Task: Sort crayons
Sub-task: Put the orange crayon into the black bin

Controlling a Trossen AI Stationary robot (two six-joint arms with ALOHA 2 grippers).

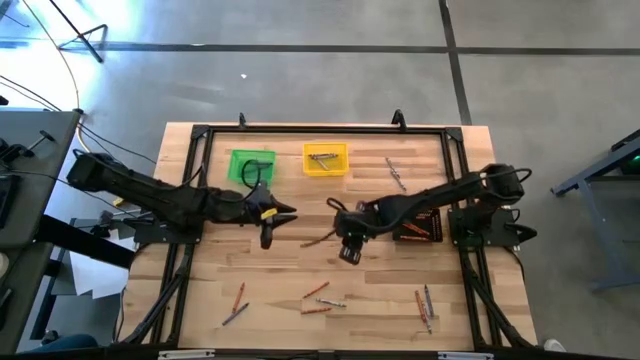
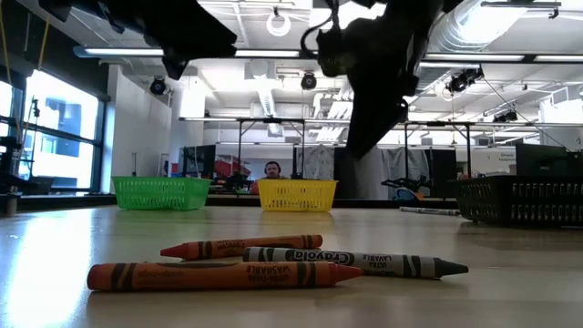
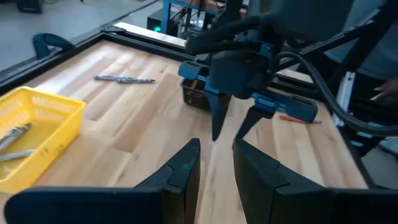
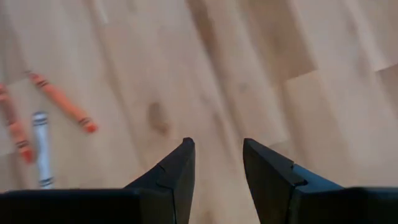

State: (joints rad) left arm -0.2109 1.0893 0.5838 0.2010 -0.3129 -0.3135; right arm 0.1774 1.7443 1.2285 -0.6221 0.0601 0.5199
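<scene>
Between picks: both grippers empty above the worktop (image 1: 200, 300).

The left gripper (image 1: 268, 238) and right gripper (image 1: 349, 252) hovered mid-worktop, jaws parted, holding nothing. Loose crayons (image 1: 322, 300) lay near the front edge, more by the yellow bin (image 1: 325, 159). The next move probably called for the right gripper to drop over the orange crayon (image 4: 62, 101) and close.

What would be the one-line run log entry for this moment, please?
left gripper: open, empty, mid-table | right gripper: open, empty, above bare wood | crayons: loose near front edge | yellow bin: holds grey crayons
</scene>
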